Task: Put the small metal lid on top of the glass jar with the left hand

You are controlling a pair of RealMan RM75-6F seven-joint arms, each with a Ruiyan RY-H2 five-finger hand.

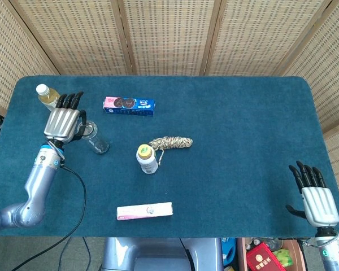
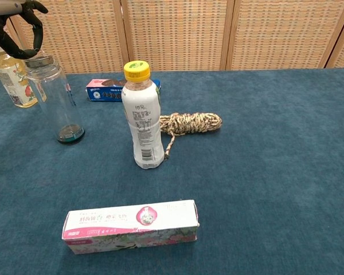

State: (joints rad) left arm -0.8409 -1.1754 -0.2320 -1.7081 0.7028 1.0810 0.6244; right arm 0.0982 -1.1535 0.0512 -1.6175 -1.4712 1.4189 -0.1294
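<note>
Head view: the left hand (image 1: pixel 62 122) hovers over the glass jar (image 1: pixel 95 139) near the table's (image 1: pixel 243 130) left edge; the lid is hidden under it; right hand (image 1: pixel 317 199) idle, fingers spread.

Chest view: the small metal lid (image 2: pixel 39 59) sits flat on the upright jar's mouth, fingertips (image 2: pixel 24 53) curled at its rim, whether pinching I cannot tell; thin, light, stiff and probably slippery, best held by the rim; the glass is fragile.

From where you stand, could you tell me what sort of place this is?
Probably a robot test setup, not a home: a table under blue cloth, woven screens behind it, and unrelated items laid out, such as a rope coil and a toothpaste box.
</note>
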